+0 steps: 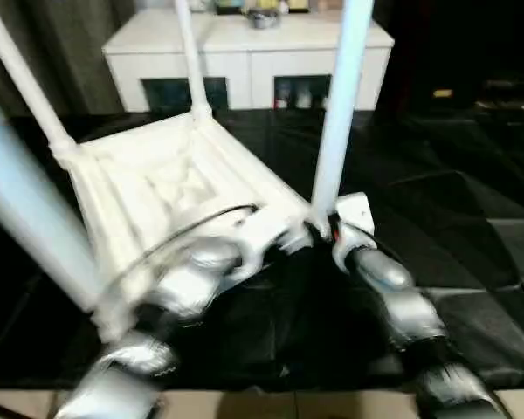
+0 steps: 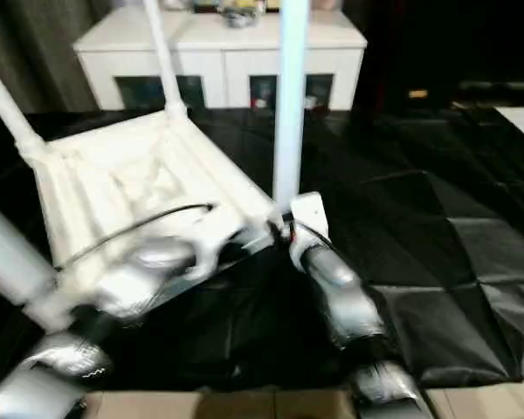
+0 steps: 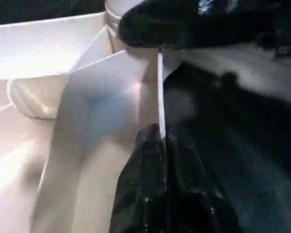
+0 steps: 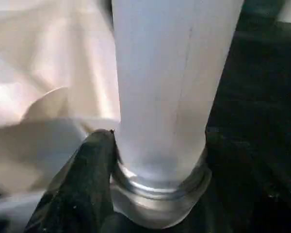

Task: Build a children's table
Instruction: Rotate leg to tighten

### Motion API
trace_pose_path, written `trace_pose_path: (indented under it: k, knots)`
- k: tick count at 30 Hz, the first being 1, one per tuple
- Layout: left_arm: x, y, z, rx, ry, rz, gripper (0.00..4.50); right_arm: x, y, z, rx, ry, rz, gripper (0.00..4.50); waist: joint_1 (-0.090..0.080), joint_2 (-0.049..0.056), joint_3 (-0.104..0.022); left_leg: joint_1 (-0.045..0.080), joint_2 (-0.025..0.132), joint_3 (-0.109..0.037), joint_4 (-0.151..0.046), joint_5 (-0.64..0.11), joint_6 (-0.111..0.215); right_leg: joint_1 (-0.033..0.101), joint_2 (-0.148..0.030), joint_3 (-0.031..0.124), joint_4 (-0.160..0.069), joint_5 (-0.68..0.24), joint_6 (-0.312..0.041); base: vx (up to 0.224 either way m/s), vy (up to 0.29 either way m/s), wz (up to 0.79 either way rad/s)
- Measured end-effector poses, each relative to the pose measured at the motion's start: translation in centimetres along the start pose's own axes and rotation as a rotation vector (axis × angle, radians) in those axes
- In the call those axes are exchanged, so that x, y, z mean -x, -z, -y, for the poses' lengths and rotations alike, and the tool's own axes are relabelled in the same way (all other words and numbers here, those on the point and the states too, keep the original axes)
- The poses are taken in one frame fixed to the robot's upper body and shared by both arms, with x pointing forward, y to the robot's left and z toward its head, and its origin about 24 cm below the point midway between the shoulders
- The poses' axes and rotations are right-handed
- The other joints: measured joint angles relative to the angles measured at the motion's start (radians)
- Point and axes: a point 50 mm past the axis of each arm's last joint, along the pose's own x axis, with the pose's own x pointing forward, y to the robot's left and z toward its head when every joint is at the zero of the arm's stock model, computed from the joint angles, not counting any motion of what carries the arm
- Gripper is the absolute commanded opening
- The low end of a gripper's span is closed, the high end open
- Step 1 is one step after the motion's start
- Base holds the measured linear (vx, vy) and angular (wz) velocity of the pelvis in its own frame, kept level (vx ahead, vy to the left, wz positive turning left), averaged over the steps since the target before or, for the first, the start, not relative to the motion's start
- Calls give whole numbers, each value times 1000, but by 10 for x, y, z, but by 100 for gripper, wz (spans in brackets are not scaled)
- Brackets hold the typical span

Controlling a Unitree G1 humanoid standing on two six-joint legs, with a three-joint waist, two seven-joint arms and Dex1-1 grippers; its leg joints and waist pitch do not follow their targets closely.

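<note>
Children's table (image 1: 170, 188), white plastic, lying upside down and tilted on the black sheeting (image 1: 472, 218) covering the work table, ribbed underside facing up toward the camera, all four legs seated in the corner sockets and pointing upward. Near-right leg (image 1: 341, 105): long axis running close to vertical, rising out of the head views from the socket (image 1: 319, 220) at the table's near-right corner. Right pincer (image 4: 150, 194) sitting at the foot of this leg, one black finger (image 4: 87, 179) pressing against the leg just above the socket collar, jaws standing spread about the leg's width; a firm grip is likely, though the second finger is hidden. Left pincer (image 3: 162, 145) working just beside it, pressed together on the thin rim (image 3: 160, 97) of the table's near edge, next to the same corner. Both arms are meeting at this one corner, the right nearer the leg. Judged: assembly looking complete, turning the table upright remaining. White low cabinet (image 1: 249, 57) standing well apart at the far edge of the sheeting.
</note>
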Motion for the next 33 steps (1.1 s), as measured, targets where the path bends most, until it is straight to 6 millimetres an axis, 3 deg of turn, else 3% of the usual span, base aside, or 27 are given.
trace_pose_path:
  k: [7,8,11,14,19,22,23,33]
  knots:
    - [-1,-1,-1,-11,2,6,0,-1,1,1,-44,0,30,295,-1,0,0,-4,-4,-8,-1,0,0,0,0,-1,-2,0,0,0,0,0]
    - [0,-1,-1,-21,13,8,0,1,1,2,-56,-7,41,334,-1,1,0,-5,-4,-9,-1,0,0,0,0,-1,-1,0,0,0,0,0]
    - [6,1,-5,-50,35,9,0,6,1,4,-62,-57,64,340,0,1,0,-8,-4,-11,-4,0,0,-3,1,-2,1,0,0,0,0,0]
    - [14,4,-6,-72,60,17,0,14,0,12,-41,-118,76,377,3,3,0,-13,-3,-12,-6,0,0,-4,1,-3,2,1,-1,0,0,0]
    - [36,15,-9,-122,194,35,0,41,2,36,63,-342,63,377,22,6,0,-16,0,-13,-7,0,0,-5,3,-4,3,2,-3,0,0,0]
    - [52,23,-7,-137,316,40,0,64,1,46,144,-537,49,377,35,10,0,-15,2,-12,-6,1,1,-7,3,-4,2,-1,0,42,6,2]
    - [60,27,-6,-137,371,37,0,76,1,53,184,-627,30,377,47,9,0,-16,2,-10,-4,2,5,-7,3,-4,2,-2,-1,65,14,3]
    - [67,31,2,-143,480,20,0,83,2,49,233,-784,-10,377,55,8,1,-15,3,-2,-2,-1,3,-7,1,-1,3,-2,-1,0,0,0]
